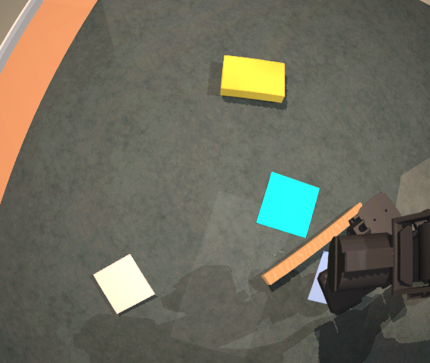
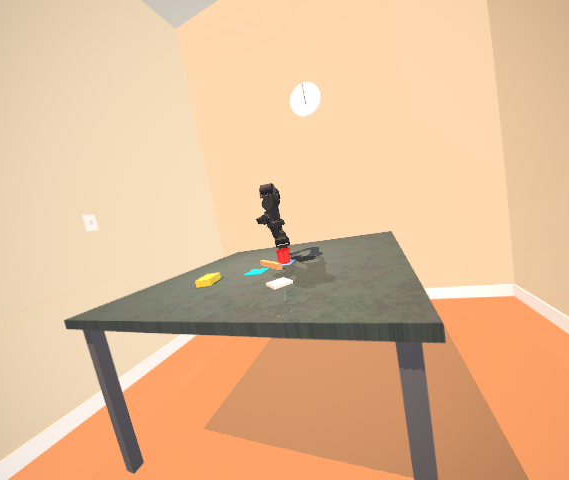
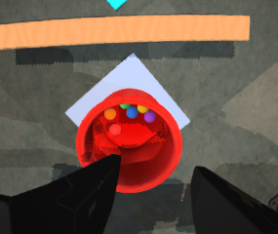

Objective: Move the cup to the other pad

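Fingers stand apart, empty; they should straddle the cup (image 2: 283, 256) (image 3: 178, 146) ahead evenly, then descend gently.

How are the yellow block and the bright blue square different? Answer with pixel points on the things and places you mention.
The yellow block (image 1: 252, 74) (image 2: 207, 280) is a thick box, but the bright blue square (image 1: 287, 204) (image 2: 256, 271) (image 3: 116, 3) is thin and flat. From the top, the block looks longer than it is wide, while the square's sides look about the same. The block is yellow and the square is bright blue. Both lie on the table (image 1: 148, 136) (image 2: 253, 304).
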Tool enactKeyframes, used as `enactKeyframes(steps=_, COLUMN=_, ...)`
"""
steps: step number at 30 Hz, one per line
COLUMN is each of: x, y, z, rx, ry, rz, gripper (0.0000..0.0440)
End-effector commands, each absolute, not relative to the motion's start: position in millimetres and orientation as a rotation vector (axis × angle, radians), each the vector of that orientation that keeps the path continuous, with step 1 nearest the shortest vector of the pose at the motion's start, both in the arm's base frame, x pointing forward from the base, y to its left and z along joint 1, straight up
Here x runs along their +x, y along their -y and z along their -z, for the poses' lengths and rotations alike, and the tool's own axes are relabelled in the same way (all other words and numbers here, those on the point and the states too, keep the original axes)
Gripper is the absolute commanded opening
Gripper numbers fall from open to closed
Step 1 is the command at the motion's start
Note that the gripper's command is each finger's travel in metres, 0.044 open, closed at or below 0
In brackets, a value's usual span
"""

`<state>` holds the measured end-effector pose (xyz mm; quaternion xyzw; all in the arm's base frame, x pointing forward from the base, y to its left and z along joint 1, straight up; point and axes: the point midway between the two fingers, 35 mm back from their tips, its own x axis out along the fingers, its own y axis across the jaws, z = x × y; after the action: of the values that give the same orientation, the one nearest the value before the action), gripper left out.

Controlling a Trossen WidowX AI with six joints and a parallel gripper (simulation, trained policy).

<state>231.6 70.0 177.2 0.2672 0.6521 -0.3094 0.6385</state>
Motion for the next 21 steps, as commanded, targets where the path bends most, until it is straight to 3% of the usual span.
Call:
enactKeyframes(steps=1, x=228.2, y=-68.7, z=-167.0, rx=0.594, ry=-1.504, rz=0.737, gripper=0.0156)
enactKeyframes(steps=21, x=218.2, y=-70.0, z=-123.5, rx=0.512, ry=-1.556, rz=0.775, gripper=0.0165)
